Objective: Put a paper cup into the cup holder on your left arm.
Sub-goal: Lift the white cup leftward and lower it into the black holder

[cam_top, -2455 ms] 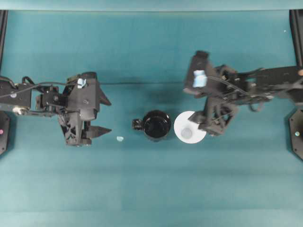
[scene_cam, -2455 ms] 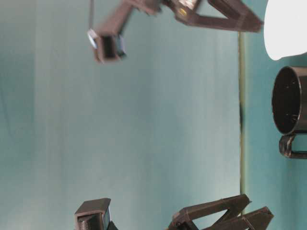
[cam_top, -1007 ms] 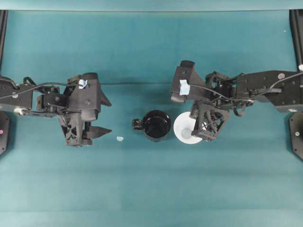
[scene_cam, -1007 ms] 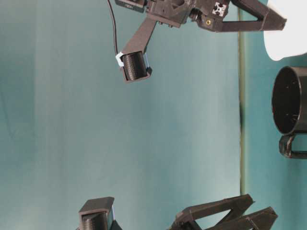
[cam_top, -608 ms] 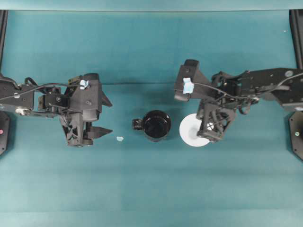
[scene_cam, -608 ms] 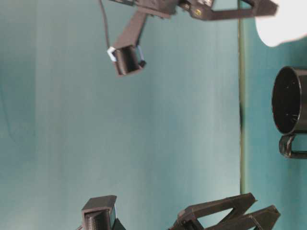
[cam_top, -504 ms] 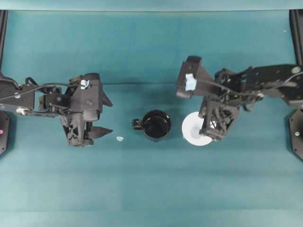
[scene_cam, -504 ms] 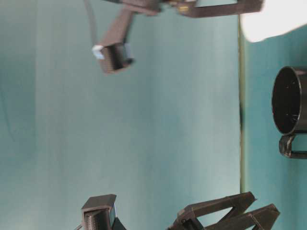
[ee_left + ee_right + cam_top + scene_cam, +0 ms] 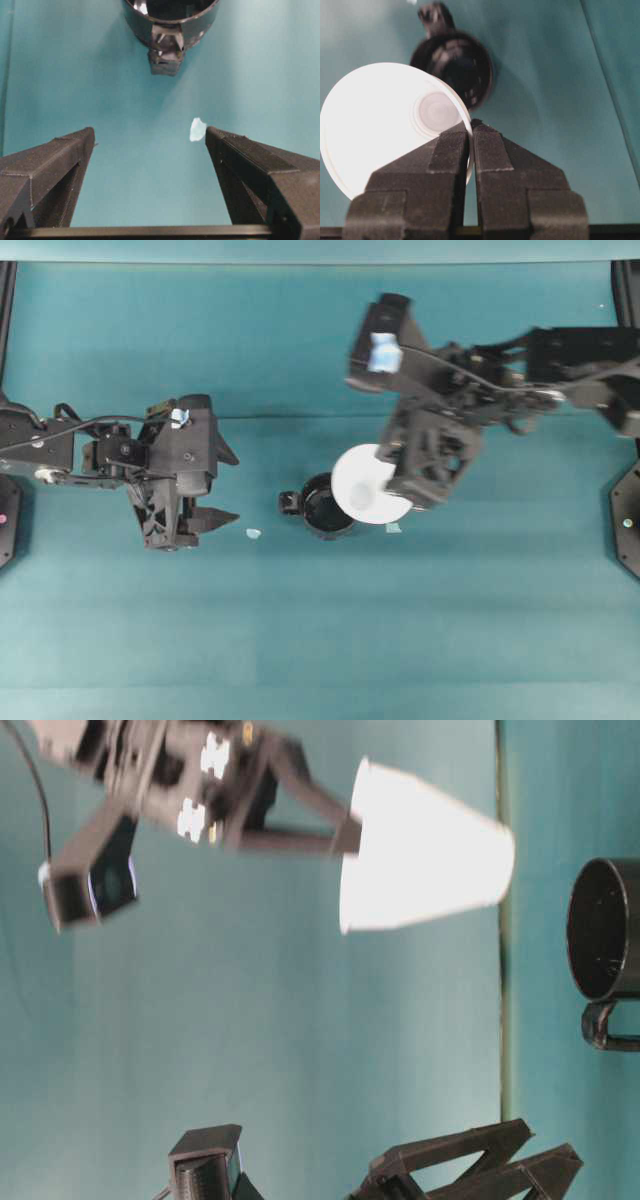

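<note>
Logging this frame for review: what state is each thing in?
Cup: lifted off the table, pinched at its rim, partly over the holder.
Holder: upright on the table, empty.
Right gripper: shut on the cup's rim.
Left gripper: open, empty.

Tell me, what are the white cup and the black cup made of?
The white paper cup looks like thin matte paper, plain with a fine rim. The black cup holder looks like hard glossy plastic, since it shines with reflections, though I can't be sure.
</note>
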You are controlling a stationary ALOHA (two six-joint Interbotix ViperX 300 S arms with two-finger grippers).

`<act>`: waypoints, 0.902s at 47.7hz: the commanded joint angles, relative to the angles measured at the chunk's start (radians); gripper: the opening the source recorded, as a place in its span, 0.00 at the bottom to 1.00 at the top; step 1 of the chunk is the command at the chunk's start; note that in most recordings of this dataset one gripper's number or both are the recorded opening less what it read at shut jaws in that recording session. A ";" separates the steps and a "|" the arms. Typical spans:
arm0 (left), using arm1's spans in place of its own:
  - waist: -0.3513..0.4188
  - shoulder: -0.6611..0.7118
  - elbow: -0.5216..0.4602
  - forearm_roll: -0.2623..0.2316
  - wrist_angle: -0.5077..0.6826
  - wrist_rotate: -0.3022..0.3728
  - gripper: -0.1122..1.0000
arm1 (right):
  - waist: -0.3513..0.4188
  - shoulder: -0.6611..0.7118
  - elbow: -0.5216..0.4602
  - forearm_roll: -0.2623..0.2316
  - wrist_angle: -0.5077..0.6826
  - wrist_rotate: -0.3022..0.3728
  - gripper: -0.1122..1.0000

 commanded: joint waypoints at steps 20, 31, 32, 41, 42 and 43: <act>-0.003 -0.003 -0.009 0.002 -0.009 -0.064 0.97 | -0.003 0.160 -0.018 -0.009 -0.109 0.006 0.17; -0.003 -0.003 -0.009 0.002 -0.009 -0.064 0.97 | -0.005 0.167 0.002 -0.008 -0.130 0.003 0.17; -0.003 -0.003 -0.009 0.002 -0.009 -0.064 0.97 | -0.005 0.167 0.003 -0.009 -0.132 0.003 0.17; -0.003 0.002 -0.009 0.002 -0.025 -0.064 0.97 | -0.005 0.167 0.038 -0.008 -0.158 0.002 0.17; -0.002 0.002 -0.009 0.002 -0.025 -0.064 0.97 | -0.005 0.167 0.040 -0.008 -0.163 0.002 0.17; -0.003 0.003 -0.009 0.002 -0.028 -0.064 0.97 | -0.005 0.167 0.043 -0.008 -0.170 0.002 0.17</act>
